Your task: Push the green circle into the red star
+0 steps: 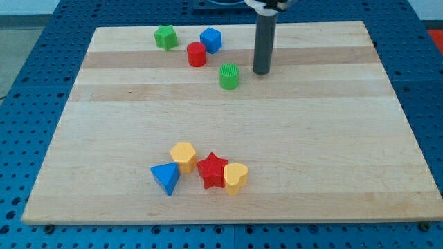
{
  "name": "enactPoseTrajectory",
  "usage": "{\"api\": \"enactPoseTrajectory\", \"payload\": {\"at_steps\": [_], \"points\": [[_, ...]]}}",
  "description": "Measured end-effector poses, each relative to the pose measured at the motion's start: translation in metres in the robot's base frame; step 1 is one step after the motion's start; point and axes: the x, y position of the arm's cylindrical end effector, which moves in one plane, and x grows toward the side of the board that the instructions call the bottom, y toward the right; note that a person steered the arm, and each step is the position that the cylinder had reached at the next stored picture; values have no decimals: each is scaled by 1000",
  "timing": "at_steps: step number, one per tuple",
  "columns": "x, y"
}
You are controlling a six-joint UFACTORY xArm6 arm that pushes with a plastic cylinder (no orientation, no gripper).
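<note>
The green circle (229, 76) stands on the wooden board (311, 138) in the upper middle. The red star (212, 170) lies near the view's bottom, between a yellow hexagon (183, 156) and a yellow heart (235, 178). My tip (261, 71) rests on the board just to the right of the green circle and slightly above it, with a small gap between them. The dark rod rises from the tip to the view's top edge.
A red cylinder (196, 54), a blue cube (211, 39) and a green star (165, 37) sit up and left of the green circle. A blue triangle (166, 178) lies left of the red star group. Blue pegboard surrounds the board.
</note>
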Motion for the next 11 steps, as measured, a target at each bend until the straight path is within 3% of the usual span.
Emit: {"api": "enactPoseTrajectory", "payload": {"at_steps": [1,2,3,4,5,7,9,11], "points": [[6,-31],[57,-84],[46,-66],[36,-83],[40,-115],[89,-101],[85,-121],[178,-87]]}}
